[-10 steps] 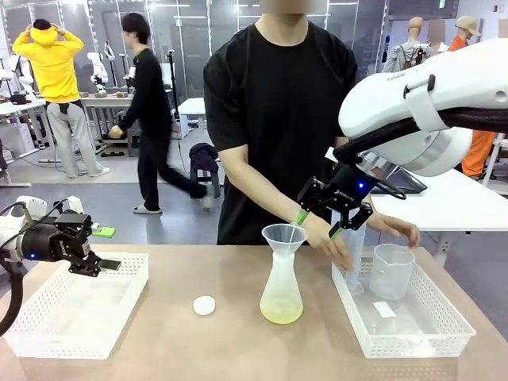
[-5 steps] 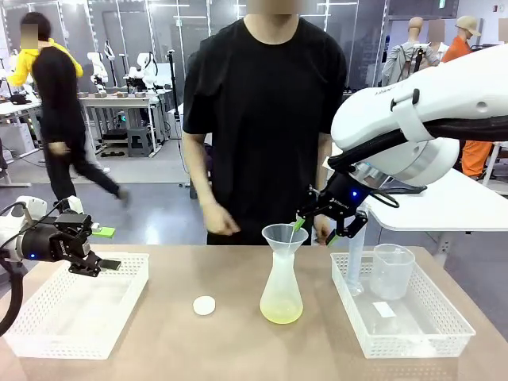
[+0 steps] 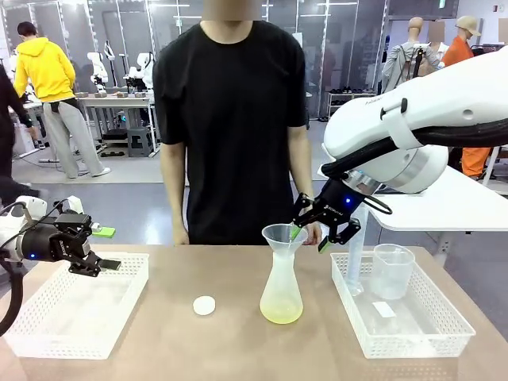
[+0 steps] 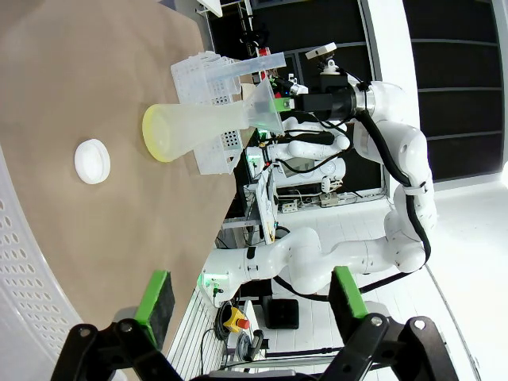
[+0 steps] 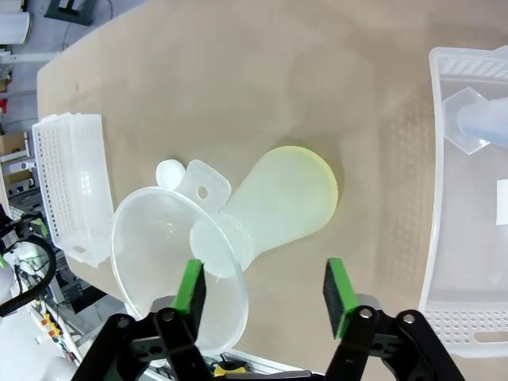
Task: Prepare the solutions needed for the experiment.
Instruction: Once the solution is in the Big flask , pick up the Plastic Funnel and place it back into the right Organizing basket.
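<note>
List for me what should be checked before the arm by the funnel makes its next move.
1. Right gripper lined up on the funnel: jaws apart, and the rim appears to lie between the pads. Ok.
2. Funnel seated in the flask: its stem sits in the neck. Ok.
3. Flask upright, with the pale yellow liquid settled at the bottom. Ok.
4. Person clear of the move: the person's hand is behind the right gripper, and how close it is stays hidden. Cannot tell.
5. Left gripper out of the way: open, above the left basket, far from the flask. Ok.
</note>
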